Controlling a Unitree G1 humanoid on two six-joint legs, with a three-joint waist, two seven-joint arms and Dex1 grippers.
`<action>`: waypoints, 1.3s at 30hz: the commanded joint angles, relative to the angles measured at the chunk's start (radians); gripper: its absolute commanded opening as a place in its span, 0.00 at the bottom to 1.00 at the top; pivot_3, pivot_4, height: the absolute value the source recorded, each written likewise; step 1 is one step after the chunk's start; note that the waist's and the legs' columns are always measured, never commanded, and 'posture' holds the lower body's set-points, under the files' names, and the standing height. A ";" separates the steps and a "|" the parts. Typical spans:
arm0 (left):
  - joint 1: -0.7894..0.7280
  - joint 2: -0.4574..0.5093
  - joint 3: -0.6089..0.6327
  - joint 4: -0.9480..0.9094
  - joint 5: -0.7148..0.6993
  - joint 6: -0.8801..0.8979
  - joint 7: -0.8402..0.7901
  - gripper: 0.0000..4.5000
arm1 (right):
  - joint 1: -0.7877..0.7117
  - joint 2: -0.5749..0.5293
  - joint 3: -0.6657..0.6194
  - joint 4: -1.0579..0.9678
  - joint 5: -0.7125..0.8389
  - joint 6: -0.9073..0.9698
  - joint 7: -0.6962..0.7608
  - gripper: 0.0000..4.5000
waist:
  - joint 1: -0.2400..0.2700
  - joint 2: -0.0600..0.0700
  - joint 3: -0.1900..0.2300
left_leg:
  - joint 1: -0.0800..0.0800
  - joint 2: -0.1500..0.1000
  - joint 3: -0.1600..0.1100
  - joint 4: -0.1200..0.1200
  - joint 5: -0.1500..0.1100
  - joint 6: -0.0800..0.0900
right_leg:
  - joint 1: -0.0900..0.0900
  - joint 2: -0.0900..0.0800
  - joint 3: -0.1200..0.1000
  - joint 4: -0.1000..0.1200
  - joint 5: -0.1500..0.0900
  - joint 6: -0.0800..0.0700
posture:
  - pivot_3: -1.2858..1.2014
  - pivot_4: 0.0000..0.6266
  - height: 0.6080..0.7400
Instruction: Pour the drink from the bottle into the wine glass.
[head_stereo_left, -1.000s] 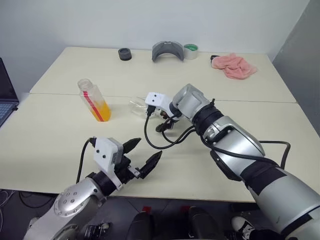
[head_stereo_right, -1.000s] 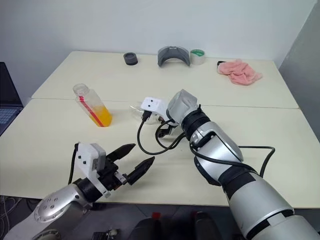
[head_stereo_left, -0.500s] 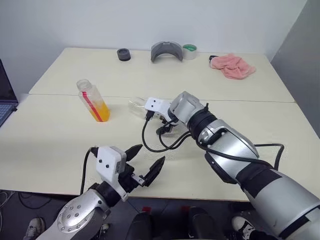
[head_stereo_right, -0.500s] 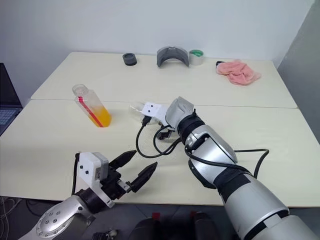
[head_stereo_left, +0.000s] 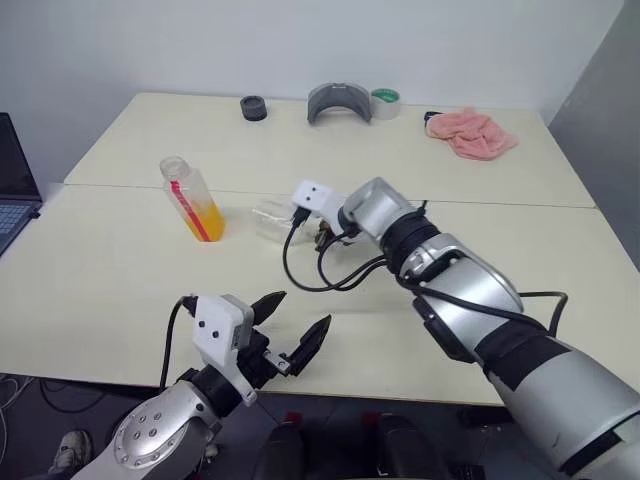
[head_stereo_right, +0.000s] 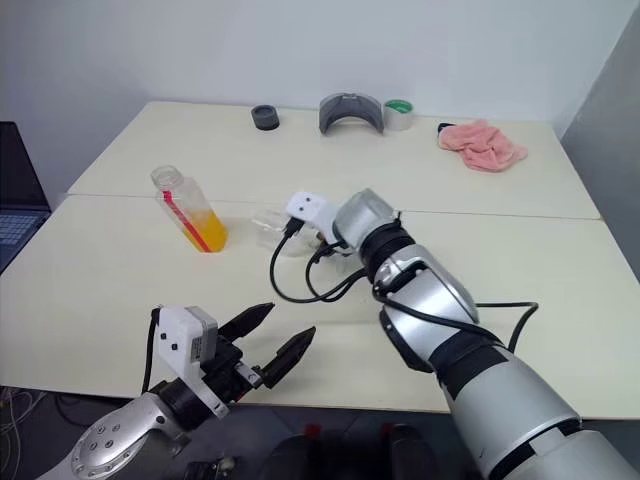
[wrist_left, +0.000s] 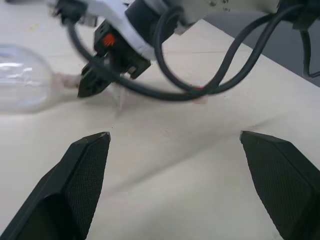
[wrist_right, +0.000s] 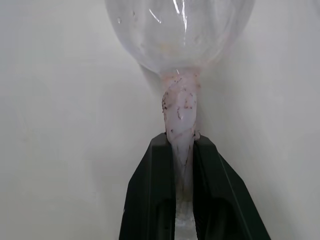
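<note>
- The clear stemmed wine glass (head_stereo_left: 272, 212) lies on its side on the cream table (head_stereo_left: 120, 290), just to the right of the small clear plastic bottle (head_stereo_left: 188, 199), its bowl pointing toward that bottle.
- The right gripper (wrist_right: 182, 150) has just closed: a moment ago its two black fingers stood apart around the stem, and now they are clamped on it, close below the bowl, as the right wrist view shows plainly.
- The bottle stands upright with no cap on its open neck, and the translucent orange-yellow drink (head_stereo_left: 203, 219) fills roughly its lower half.
- It has not shifted on the table.
- The left gripper (head_stereo_left: 292, 328) hovers over the near edge of the table, well apart from the bottle, its fingers spread wide and holding nothing, much as before.
- To my eye this grip means the step in hand is setting the glass upright; nothing can be poured while it lies down.
- The stem is thin and lumpy, so it may twist between the fingers as the glass is raised.
- Off behind the bottle, at the far edge, sit a pink cloth (head_stereo_left: 470, 133) and a green tape roll (head_stereo_left: 384, 101), clear of the work.
</note>
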 joint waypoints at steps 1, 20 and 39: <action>-0.017 0.018 0.040 -0.037 -0.045 -0.004 0.003 1.00 | 0.049 -0.060 -0.082 -0.201 0.087 -0.010 0.035 0.03 | 0.000 0.000 0.000 | 0.000 0.000 0.000 0.000 0.000 0.000 | 0.000 0.000 0.000 0.000 0.000 0.000 | 0.52 0.24 1.00; -0.065 0.140 0.184 0.004 -0.156 0.014 -0.039 1.00 | 0.287 0.070 -0.391 -0.333 0.372 -0.432 -0.265 0.03 | -0.006 0.000 0.000 | 0.001 0.002 0.000 -0.001 0.000 0.000 | 0.000 0.001 0.000 0.001 0.000 0.000 | 0.52 0.24 1.00; -0.047 0.209 0.268 0.019 -0.205 -0.005 -0.060 1.00 | 0.504 0.013 -0.202 -0.172 0.168 -0.447 -0.444 0.03 | 0.011 0.001 -0.003 | 0.005 0.000 -0.002 0.000 0.000 -0.001 | 0.006 0.001 0.000 0.000 0.000 0.000 | 0.52 0.24 1.00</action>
